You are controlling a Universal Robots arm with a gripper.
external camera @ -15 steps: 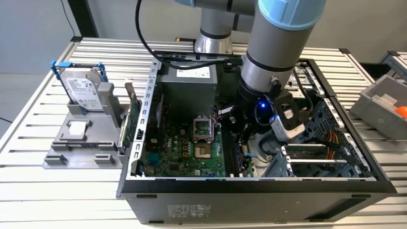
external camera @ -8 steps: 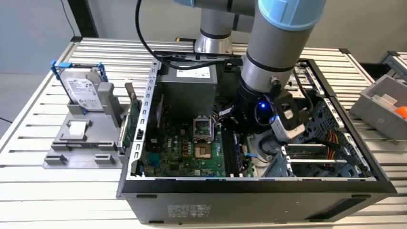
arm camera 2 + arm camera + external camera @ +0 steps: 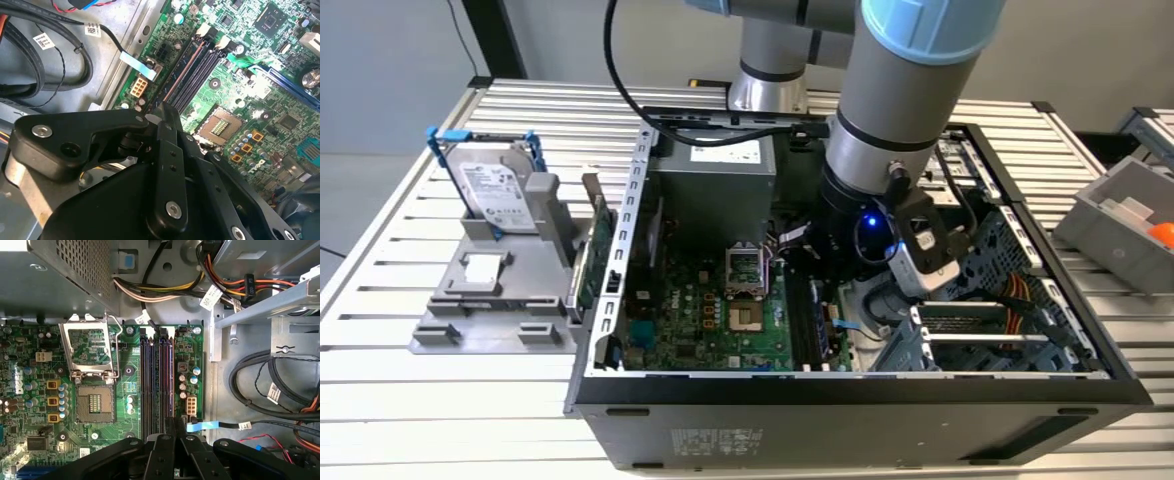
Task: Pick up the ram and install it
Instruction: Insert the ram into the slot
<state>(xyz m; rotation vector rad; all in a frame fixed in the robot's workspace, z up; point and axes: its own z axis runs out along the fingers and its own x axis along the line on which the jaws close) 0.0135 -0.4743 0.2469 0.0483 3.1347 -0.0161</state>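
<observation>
The arm reaches down into the open computer case (image 3: 640,180), and its gripper (image 3: 170,427) hangs directly over the bank of memory slots (image 3: 156,380) on the motherboard (image 3: 30,390). In both wrist views the two black fingers (image 3: 167,117) stand pressed narrowly together; a thin dark edge runs between them toward the slots, probably the ram (image 3: 170,422), though whether it is held there or already seated cannot be told. The slots lie between the open processor socket (image 3: 92,402) and the board's edge, beyond which is bare metal floor crossed by black cables (image 3: 260,385). The power supply (image 3: 55,275) walls one end. Outside the case, a hard drive (image 3: 494,190) stands upright in a grey holder (image 3: 487,310).
</observation>
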